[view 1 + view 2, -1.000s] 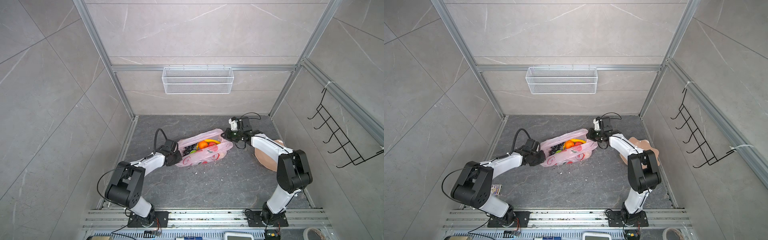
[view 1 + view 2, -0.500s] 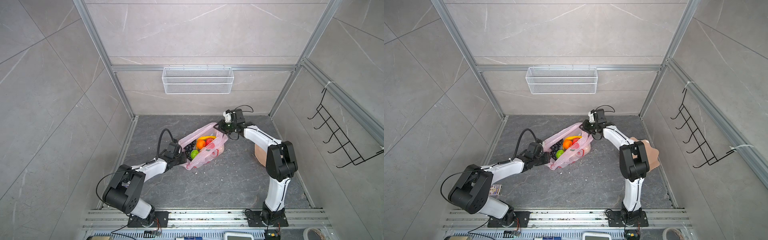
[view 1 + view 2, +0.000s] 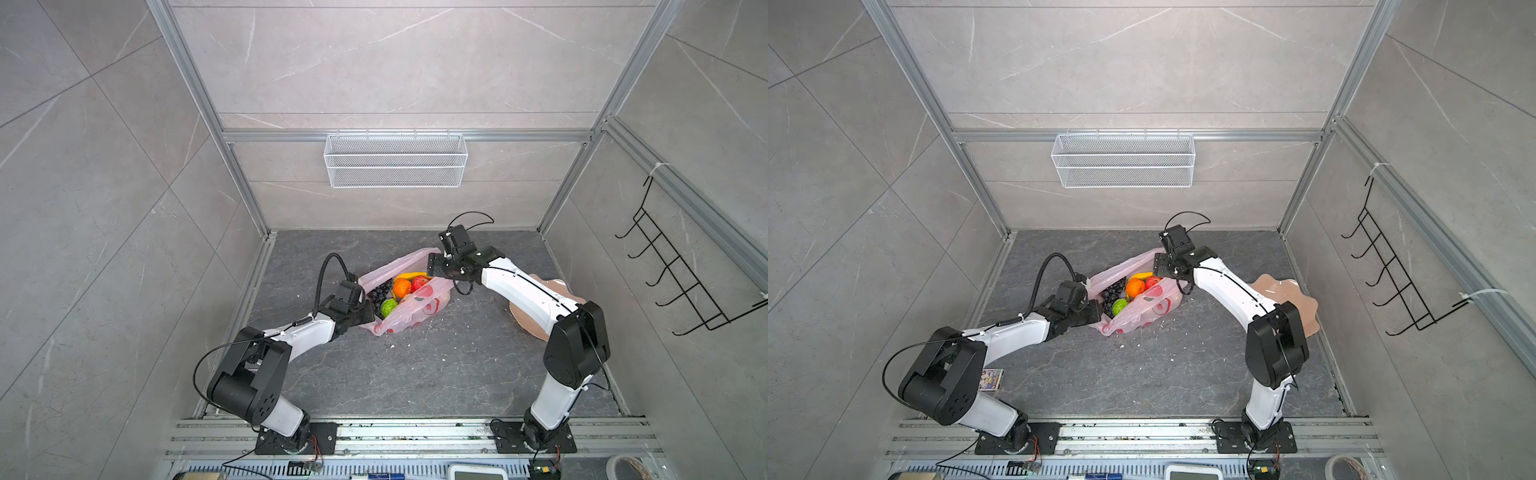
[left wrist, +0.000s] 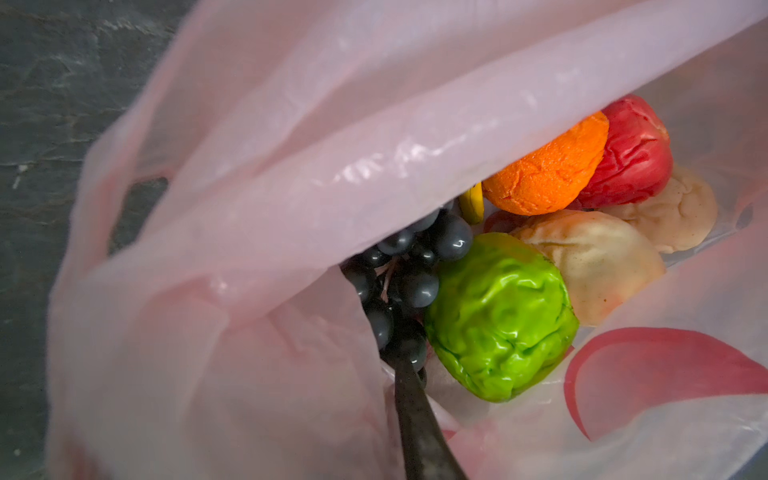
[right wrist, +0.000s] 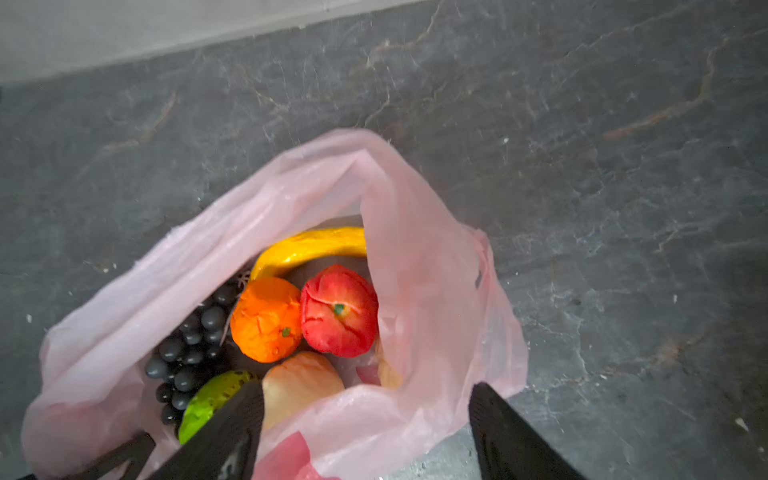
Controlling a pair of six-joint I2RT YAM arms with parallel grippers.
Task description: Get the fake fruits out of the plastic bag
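The plastic bag [image 3: 419, 305] lies open on the dark floor in both top views, with the fake fruits inside. I see a yellow banana [image 5: 307, 249], an orange [image 5: 266, 320], a red apple [image 5: 338, 311], dark grapes [image 4: 415, 282], a green lumpy ball [image 4: 498, 316] and beige lumps [image 4: 594, 262]. My right gripper [image 5: 370, 415] is open above the bag's right rim, and pink film lies loose between its jaws. My left gripper [image 3: 368, 309] is at the bag's left end. One dark finger [image 4: 415, 419] shows against the film; the other is hidden under it.
A peach scalloped plate [image 3: 1283, 295] lies on the floor at the right, partly behind my right arm. A white wire basket [image 3: 395, 160] hangs on the back wall and a black hook rack [image 3: 681, 282] on the right wall. A small printed card [image 3: 991, 379] lies by my left arm.
My right gripper has opened and let go of the bag's rim. The bag was stretched between both grippers before and now sags on the floor. The left arm has shifted a little.
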